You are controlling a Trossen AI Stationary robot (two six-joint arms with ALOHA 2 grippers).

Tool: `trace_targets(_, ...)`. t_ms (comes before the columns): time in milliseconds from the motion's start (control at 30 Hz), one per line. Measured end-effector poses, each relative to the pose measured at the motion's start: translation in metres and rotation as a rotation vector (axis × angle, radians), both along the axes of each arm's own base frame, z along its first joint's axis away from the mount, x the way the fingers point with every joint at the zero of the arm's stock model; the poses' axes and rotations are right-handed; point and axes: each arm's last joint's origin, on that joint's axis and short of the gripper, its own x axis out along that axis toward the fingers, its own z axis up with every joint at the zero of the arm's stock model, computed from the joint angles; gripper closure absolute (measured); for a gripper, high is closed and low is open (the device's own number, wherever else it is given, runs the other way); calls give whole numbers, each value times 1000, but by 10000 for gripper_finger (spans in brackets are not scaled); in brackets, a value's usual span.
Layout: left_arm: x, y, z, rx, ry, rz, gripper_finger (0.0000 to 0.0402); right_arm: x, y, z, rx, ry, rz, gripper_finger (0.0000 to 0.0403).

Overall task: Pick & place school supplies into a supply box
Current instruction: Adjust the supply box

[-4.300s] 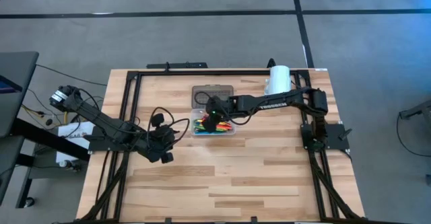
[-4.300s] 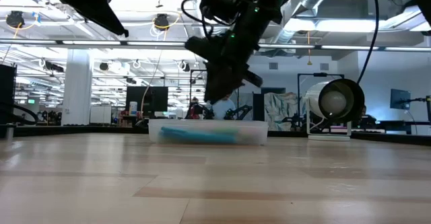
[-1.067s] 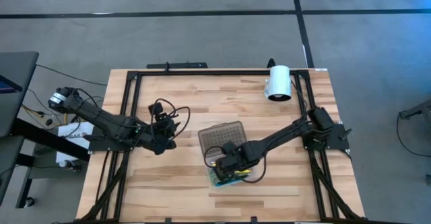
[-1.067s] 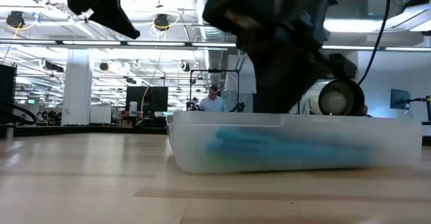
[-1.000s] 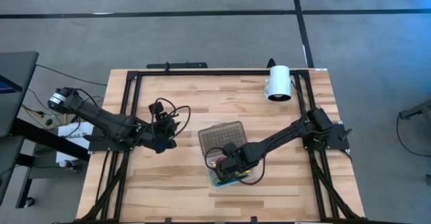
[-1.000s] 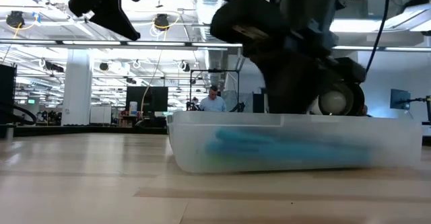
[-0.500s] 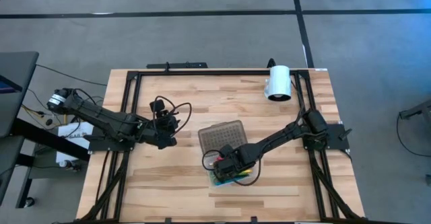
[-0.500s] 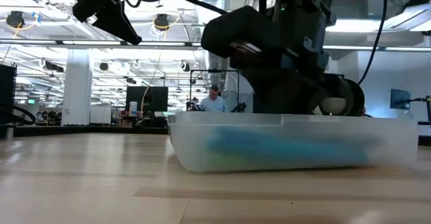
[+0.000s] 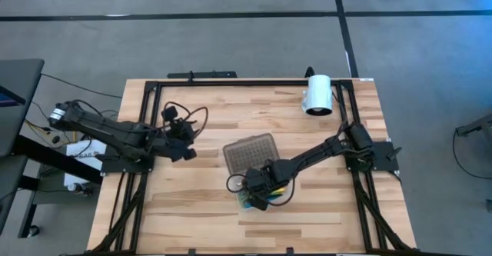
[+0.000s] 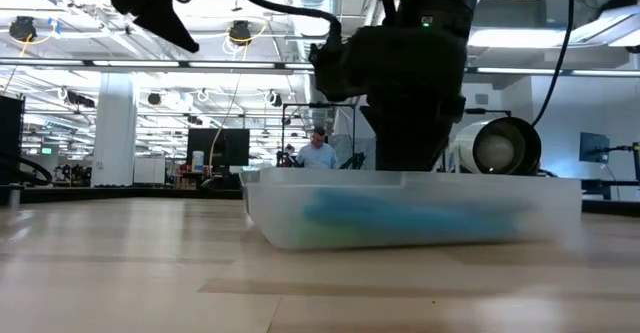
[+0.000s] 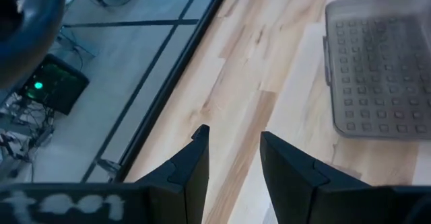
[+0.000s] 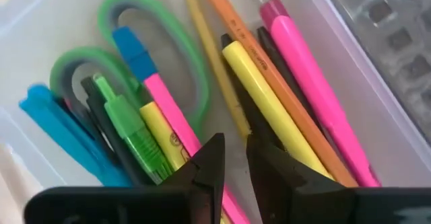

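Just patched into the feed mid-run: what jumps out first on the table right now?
The right hand sits over the clear supply box near the table's front middle, directly above a colourful jumble of pens and green-handled scissors inside. The dotted lid lies just behind the box, and the left hand, open and empty, waits at the left.

Two dark fingers [image 11: 195, 167] of the left gripper [image 11: 232, 140] rise from the frame's bottom, a gap between them, empty. Beneath lies the wooden table [image 11: 269, 69]. At upper right, a grey dotted lid [image 11: 380, 69]. At left, grey floor [image 11: 114, 83].
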Motion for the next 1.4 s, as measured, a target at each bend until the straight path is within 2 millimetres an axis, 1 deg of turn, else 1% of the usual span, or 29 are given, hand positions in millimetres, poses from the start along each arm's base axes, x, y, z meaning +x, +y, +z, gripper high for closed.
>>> trace_targets(67, -5, 3, 4, -10, -25, 12, 278, 1, -2, 0, -13, -1, 39, 340)
trace_targets(133, -10, 5, 8, -25, -44, 12, 278, 2, -5, 0, -13, -2, 13, 340)
trace_targets(267, -17, 6, 14, -55, -95, 22, 278, 4, -15, 4, 57, 4, -172, 339)
trace_targets(367, -19, 7, 15, -59, -109, 26, 278, 4, -20, 10, 104, 0, -288, 329)
trace_targets(500, -19, 7, 15, -57, -107, 25, 278, 1, -19, 9, 126, 30, -413, 303)
trace_targets(700, -19, 7, 15, -47, -98, 18, 278, 0, -19, 9, 141, 33, -509, 251)
trace_targets(900, -19, 7, 15, -42, -93, 14, 278, 0, -22, 9, 141, 46, -549, 206)
trace_targets(1033, -19, 7, 15, -41, -93, 14, 278, 1, -24, 9, 143, 44, -559, 192)
trace_targets(1100, -19, 7, 15, -41, -93, 14, 278, 0, -24, 15, 148, 34, -565, 191)
trace_targets(1200, -19, 7, 15, -41, -92, 14, 278, 4, -27, 30, 153, -25, -573, 192)
trace_targets(1267, -19, 7, 15, -41, -92, 14, 278, 4, -31, 39, 128, -44, -579, 195)
trace_targets(1333, -19, 7, 15, -40, -90, 14, 278, 10, -34, 48, 115, -99, -592, 198)
trace_targets(1400, -19, 7, 15, -34, -90, 19, 278, 11, -39, 54, 63, -104, -590, 200)
